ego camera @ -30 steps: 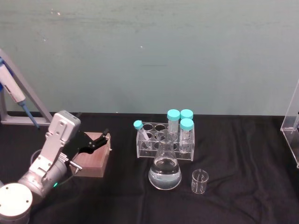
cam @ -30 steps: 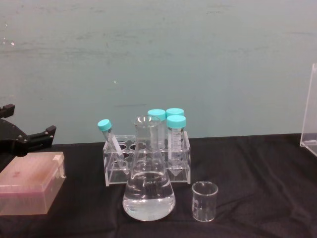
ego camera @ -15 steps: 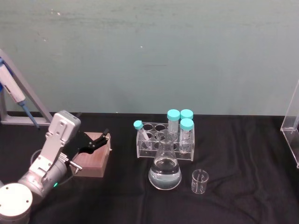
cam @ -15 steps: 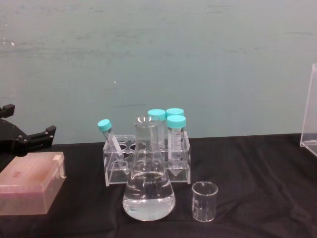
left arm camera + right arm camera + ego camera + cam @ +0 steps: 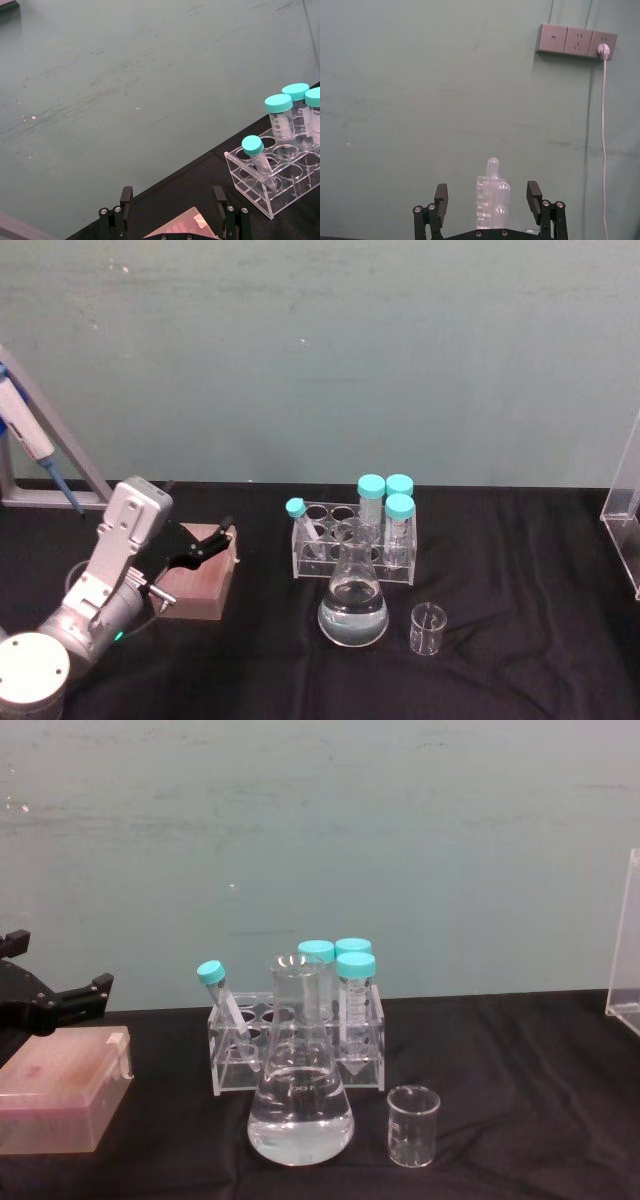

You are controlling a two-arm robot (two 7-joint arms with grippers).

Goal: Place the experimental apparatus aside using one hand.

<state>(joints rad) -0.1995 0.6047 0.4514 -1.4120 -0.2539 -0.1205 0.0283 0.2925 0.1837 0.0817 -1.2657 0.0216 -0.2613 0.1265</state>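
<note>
The clear labware stands mid-table: a conical flask (image 5: pixel 353 608) (image 5: pixel 300 1105) with clear liquid in front, a small glass beaker (image 5: pixel 427 629) (image 5: pixel 412 1125) to its right, and behind them a clear rack (image 5: pixel 330 552) (image 5: pixel 235 1065) (image 5: pixel 272 187) of teal-capped tubes. My left gripper (image 5: pixel 222 536) (image 5: pixel 172 197), on a silver wrist, hovers open over a pink box (image 5: pixel 200 580) (image 5: pixel 60 1100), to the left of the rack and apart from it. My right gripper (image 5: pixel 487 195) is open; a clear stand of long tubes (image 5: pixel 492 200) shows beyond its fingers, and how far off I cannot tell.
A clear acrylic piece (image 5: pixel 625 525) (image 5: pixel 625 970) stands at the table's right edge. A pipette on a metal stand (image 5: pixel 25 430) is at the far left. Black cloth covers the table, with bare cloth right of the beaker. A green wall runs behind.
</note>
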